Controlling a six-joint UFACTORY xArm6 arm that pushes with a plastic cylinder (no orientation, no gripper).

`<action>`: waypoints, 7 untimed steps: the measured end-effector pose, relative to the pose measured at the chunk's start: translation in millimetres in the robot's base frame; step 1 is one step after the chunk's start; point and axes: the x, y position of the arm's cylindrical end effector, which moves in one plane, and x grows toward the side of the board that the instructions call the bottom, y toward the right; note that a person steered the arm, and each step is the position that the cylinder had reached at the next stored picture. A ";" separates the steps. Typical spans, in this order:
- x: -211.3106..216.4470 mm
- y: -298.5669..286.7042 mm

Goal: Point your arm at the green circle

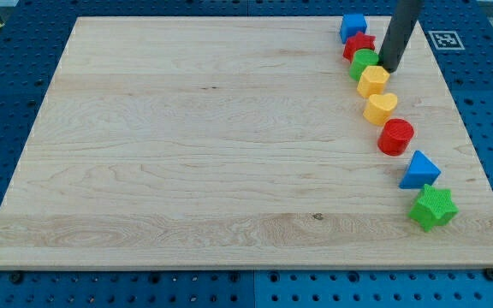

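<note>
The green circle (364,62) sits near the board's top right, in a curved line of blocks. My tip (391,68) stands just to its right, close to or touching it, and just above the yellow block (372,82). The dark rod rises from there to the view's top edge. Above the green circle lie a red block (358,44) and a blue block (353,26).
Below the yellow block the line goes on down the board's right side: a yellow heart (381,108), a red cylinder (395,137), a blue triangle (419,170) and a green star (433,208). The wooden board (195,145) lies on a blue perforated table.
</note>
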 end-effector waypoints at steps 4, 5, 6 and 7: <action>-67.0 29.5; -118.7 25.8; -130.2 3.0; -130.0 -52.6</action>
